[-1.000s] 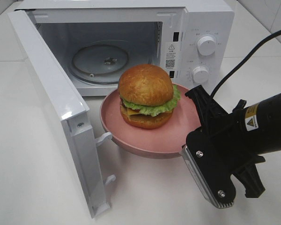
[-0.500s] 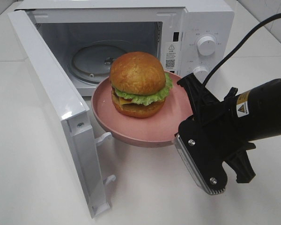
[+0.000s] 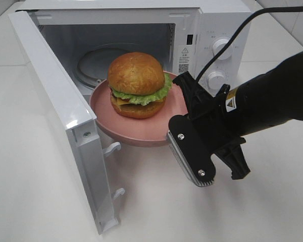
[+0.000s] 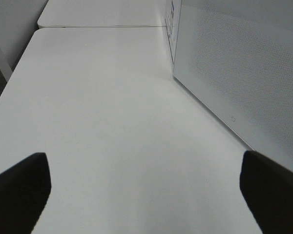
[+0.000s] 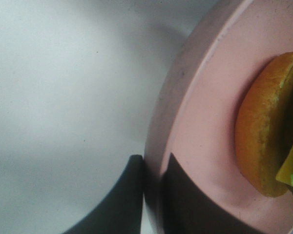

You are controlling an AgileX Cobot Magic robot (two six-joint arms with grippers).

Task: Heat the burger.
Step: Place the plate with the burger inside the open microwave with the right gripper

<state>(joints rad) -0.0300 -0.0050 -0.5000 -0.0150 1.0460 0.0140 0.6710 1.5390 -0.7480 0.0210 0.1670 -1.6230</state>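
Observation:
The burger [image 3: 136,83] sits upright on a round pink plate [image 3: 116,126], which hangs in the air at the open front of the white microwave [image 3: 212,20]. My right gripper [image 3: 183,112] is shut on the plate's right rim. The right wrist view shows its dark fingers [image 5: 118,202] pinching that rim [image 5: 183,97], with the burger [image 5: 263,126] beside them. My left gripper [image 4: 146,195] is open over the bare table with nothing between its fingertips [image 4: 19,185]; it does not appear in the exterior view.
The microwave door [image 3: 55,106] stands swung open to the left, and its outer face [image 4: 234,73] rises close to the left gripper. A glass turntable [image 3: 91,63] lies inside the cavity. Two knobs [image 3: 219,48] are on the right panel. A white table [image 3: 40,201] lies around.
My right gripper has carried the plate and burger up and to the left, from in front of the microwave to its opening. The left gripper has stayed still.

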